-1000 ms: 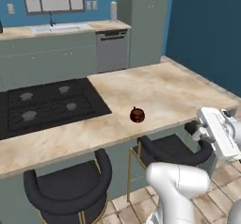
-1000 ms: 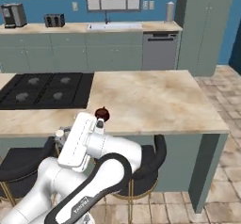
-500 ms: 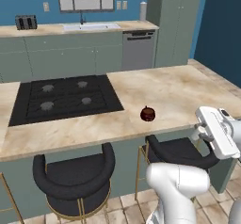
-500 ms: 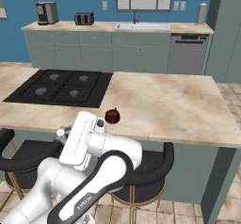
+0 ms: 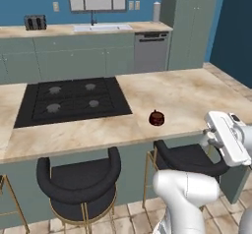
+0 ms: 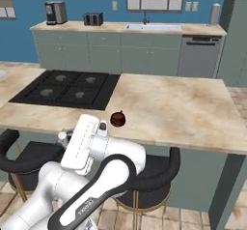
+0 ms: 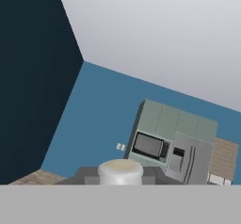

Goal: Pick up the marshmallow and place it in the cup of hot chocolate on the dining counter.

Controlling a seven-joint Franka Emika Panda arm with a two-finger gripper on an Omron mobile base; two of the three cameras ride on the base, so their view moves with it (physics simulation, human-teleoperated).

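the claw [image 7: 120,177] was all but closed on the marshmallow [image 7: 120,172], a small pale stub with a flat creamy top that sat between the two dark fingertips [image 7: 87,175] in the hand view. that view pointed up at a blue wall, a ceiling and a far bank of green cupboards, so the hand was tipped away from the work. in the left base view the white hand hung off the near edge of the bench [image 5: 187,98], low and to the right, above a black stool [image 5: 189,158]. the cup of hot chocolate [image 5: 157,118] stood alone on the beige top, near the front edge and just right of the black cooktop [image 5: 74,100]; in the right base view the cup [image 6: 117,119] showed just beyond the arm's upper link. to do this step well, the arm would probably need to lift the hand clear of the bench edge, swing it in over the cup, and roll the wrist until the fingers pointed down at the dark top. the grip looked best kept firm until the marshmallow was centred over the rim and low, since so small a piece let go from high up could bounce off and roll. a sideways knock on the light cup could tip it.
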